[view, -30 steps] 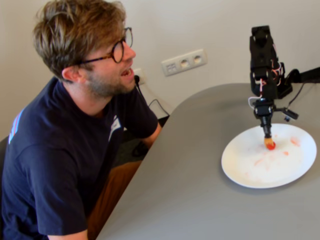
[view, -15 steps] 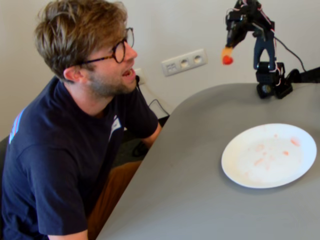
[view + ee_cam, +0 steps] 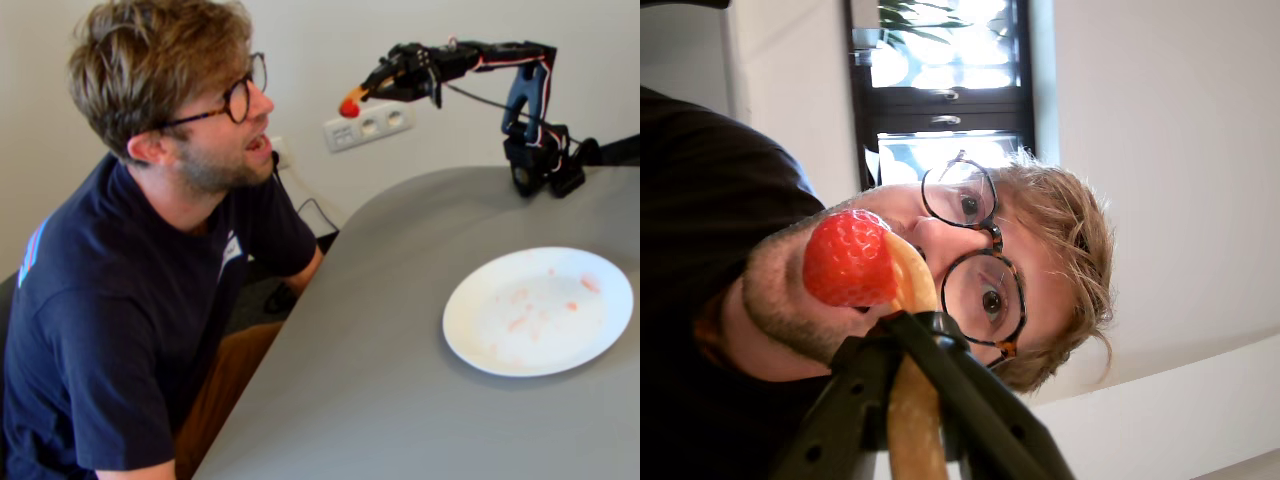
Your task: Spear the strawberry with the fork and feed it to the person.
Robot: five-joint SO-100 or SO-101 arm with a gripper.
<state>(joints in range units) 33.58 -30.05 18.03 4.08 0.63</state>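
The strawberry (image 3: 348, 107) is a small bright-red piece stuck on the tip of the pale yellow-orange fork (image 3: 358, 97). My gripper (image 3: 385, 80) holds the fork out level toward the person (image 3: 170, 90), a short gap in front of his glasses and above his slightly open mouth. The wrist view lies on its side. There the strawberry (image 3: 848, 260) covers the mouth of the person (image 3: 1030, 240), the fork (image 3: 912, 400) runs up from the bottom edge, and my gripper (image 3: 905, 335) is shut on the fork's handle.
A white plate (image 3: 480, 340) with faint red smears lies on the grey table (image 3: 380, 400) at the right. The arm's base (image 3: 540, 165) stands at the table's far edge. A wall socket (image 3: 368, 124) sits behind the fork.
The fork rose off the plate with the strawberry on it, then swung left and stretched out toward the person's face. The plate now holds only smears.
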